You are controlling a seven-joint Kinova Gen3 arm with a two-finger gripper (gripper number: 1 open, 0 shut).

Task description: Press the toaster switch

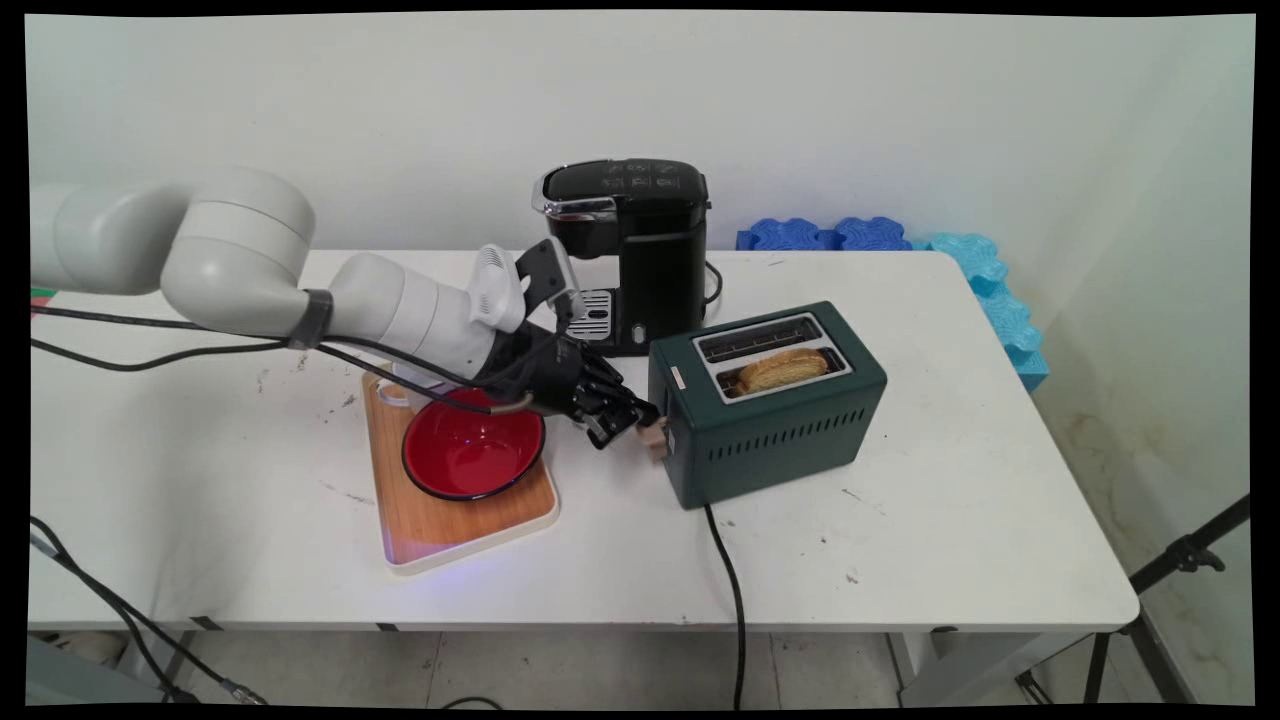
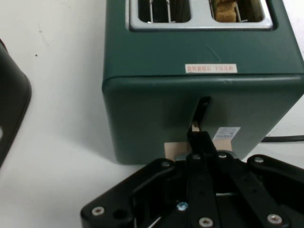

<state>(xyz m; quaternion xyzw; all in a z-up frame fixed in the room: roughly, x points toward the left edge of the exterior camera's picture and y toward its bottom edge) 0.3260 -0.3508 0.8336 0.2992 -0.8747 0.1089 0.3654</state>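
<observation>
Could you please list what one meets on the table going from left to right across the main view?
Wooden tray with the red bowl on it → tool at the toaster's end → green toaster holding a slice of toast → blue foam mats at the far right. The coffee machine stands farther back, so I left it out.

High front overview and close hand view, sharing toaster [image 1: 765,400] [image 2: 199,90].
</observation>
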